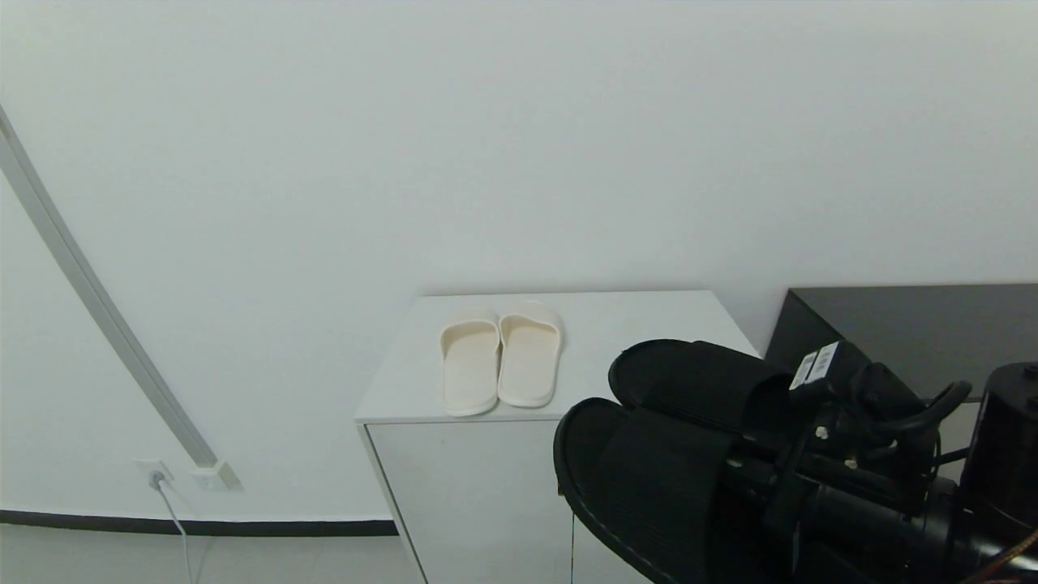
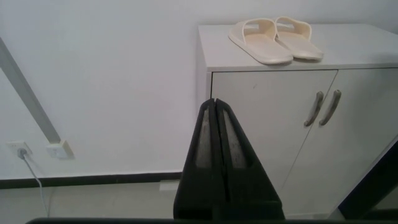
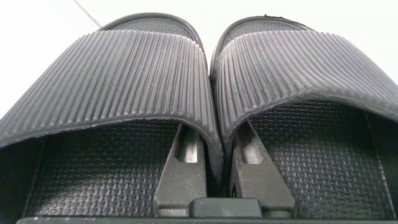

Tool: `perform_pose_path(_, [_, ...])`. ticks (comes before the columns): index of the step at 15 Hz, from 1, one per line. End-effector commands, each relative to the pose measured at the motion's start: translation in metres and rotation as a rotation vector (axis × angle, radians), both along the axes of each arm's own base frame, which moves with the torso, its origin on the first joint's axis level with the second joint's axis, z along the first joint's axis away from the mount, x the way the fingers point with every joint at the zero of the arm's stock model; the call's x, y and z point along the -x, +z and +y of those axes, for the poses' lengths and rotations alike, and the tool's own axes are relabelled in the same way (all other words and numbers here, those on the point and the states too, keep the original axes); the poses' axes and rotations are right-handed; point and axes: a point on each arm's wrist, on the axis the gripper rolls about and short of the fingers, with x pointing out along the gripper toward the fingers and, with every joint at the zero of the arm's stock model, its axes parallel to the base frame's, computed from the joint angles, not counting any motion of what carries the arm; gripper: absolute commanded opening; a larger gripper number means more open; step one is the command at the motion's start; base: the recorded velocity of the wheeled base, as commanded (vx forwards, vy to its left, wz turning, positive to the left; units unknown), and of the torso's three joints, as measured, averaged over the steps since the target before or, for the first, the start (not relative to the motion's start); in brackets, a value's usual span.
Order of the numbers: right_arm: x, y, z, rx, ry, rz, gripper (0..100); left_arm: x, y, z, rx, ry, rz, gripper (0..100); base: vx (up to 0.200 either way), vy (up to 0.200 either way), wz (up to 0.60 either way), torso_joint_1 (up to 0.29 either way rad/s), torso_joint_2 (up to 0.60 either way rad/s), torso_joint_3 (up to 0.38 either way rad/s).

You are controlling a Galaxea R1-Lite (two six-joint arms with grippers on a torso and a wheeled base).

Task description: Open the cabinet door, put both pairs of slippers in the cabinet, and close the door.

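Note:
A white cabinet [image 1: 632, 324] stands against the wall, its two doors [image 2: 267, 112] closed and a pair of handles [image 2: 323, 107] side by side at the middle. The cream slippers [image 1: 500, 361] [image 2: 275, 38] lie together on its top, near the front left corner. The black slippers [image 1: 673, 438] hang in the air in front of the cabinet's right side. My right gripper [image 3: 216, 134] is shut on them, one finger inside each slipper, pinching their touching side walls [image 3: 211, 81]. My left gripper [image 2: 215, 107] is shut and holds nothing; it is off to the cabinet's left, below its top.
A dark piece of furniture [image 1: 916, 324] stands right of the cabinet. A grey conduit [image 1: 81, 284] runs slantwise down the wall to a socket [image 1: 154, 470] with a cable plugged in. Bare floor lies left of the cabinet.

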Motion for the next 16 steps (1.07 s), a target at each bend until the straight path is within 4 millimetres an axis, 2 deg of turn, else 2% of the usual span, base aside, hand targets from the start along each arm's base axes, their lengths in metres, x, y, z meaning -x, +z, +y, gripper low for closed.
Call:
perform_pose_path(1, [-0.001, -0.003, 0.001, 0.01, -0.001, 0.011, 0, 0.0, 0.0, 0.0, 0.001, 0.0, 0.0, 0, -0.2, 0.0, 0.0, 0.017, 0.01, -0.002])
perform_pose_path(3, [-0.002, -0.005, 0.002, 0.017, -0.002, 0.017, 0, 0.0, 0.0, 0.0, 0.001, 0.0, -0.001, 0, -0.2, 0.0, 0.0, 0.007, 0.0, -0.007])
perform_pose_path(13, [-0.002, -0.014, 0.001, 0.041, 0.001, 0.043, 0, 0.0, 0.0, 0.0, -0.002, 0.002, 0.0, 0, 0.0, 0.0, 0.0, 0.0, 0.0, 0.0])
perform_pose_path(16, [-0.001, -0.017, 0.0, 0.048, 0.002, 0.049, 0, 0.0, 0.0, 0.0, -0.002, 0.002, 0.0, 0, 0.0, 0.0, 0.0, -0.102, 0.23, 0.128])
